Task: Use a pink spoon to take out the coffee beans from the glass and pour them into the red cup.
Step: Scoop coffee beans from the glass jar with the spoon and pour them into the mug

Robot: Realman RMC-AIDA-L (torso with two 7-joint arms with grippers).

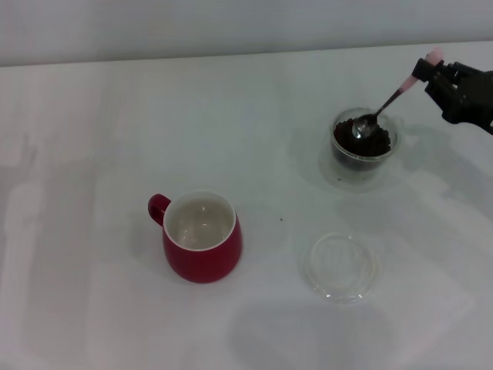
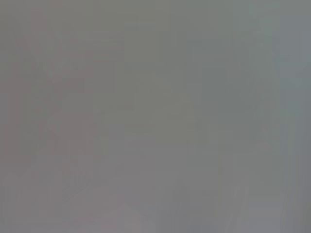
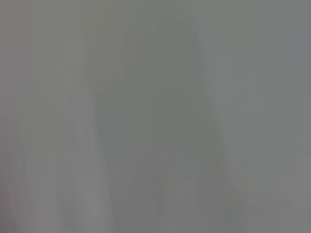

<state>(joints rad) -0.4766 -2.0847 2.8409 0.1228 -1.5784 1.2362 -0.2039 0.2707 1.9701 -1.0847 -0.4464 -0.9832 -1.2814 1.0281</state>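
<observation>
Black right pincer (image 1: 431, 73) clamped on the pale pink handle of the spoon (image 1: 383, 109), whose neck and bowl are shiny silver. Below the pincer, the clear glass (image 1: 363, 150) holds dark brown, nearly black coffee beans (image 1: 368, 144). Farther from the pincer, the cup (image 1: 201, 237) is glossy red outside, cream-white inside, with a red loop handle. Nearer, a colourless clear round dish (image 1: 340, 267). All rest on a plain white table (image 1: 92, 154).
</observation>
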